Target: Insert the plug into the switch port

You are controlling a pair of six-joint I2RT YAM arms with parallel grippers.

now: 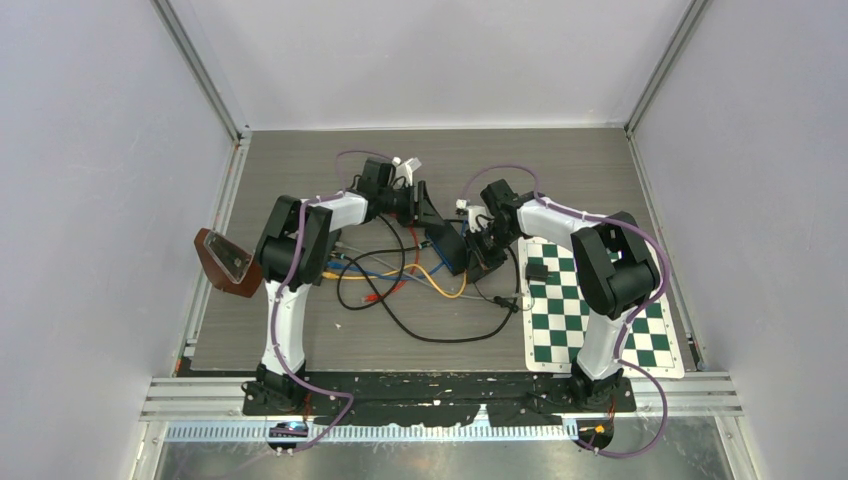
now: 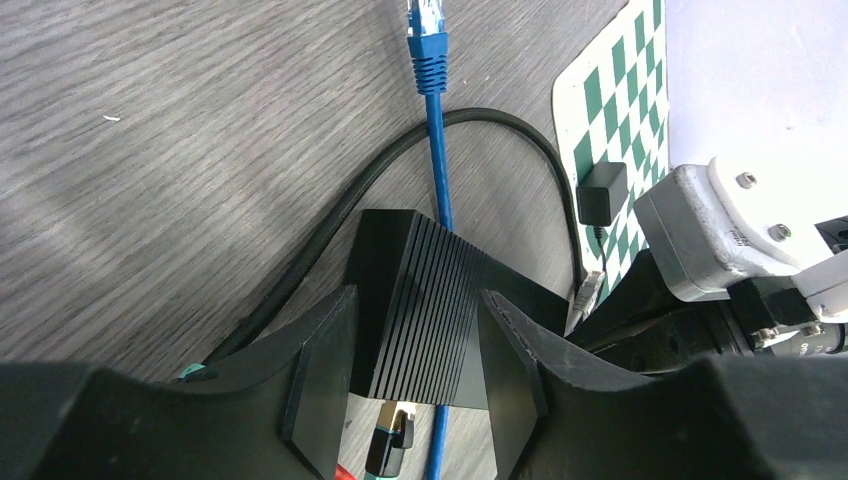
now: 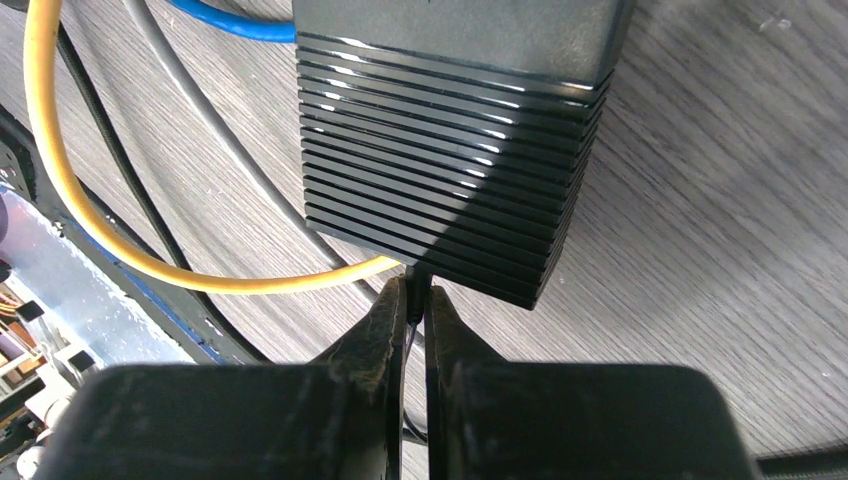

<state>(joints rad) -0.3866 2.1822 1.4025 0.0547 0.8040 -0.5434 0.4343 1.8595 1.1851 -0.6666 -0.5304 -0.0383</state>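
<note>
Left end effector [image 2: 417, 300] reaches forward, straddling switch [image 2: 405, 250] sides.

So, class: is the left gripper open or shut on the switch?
Part open: the left gripper's fingers flank the switch's ribbed sides.

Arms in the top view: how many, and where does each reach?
2. Left arm straddles the switch from the left; right arm meets it from the right, beside the mat. None hidden.
</note>
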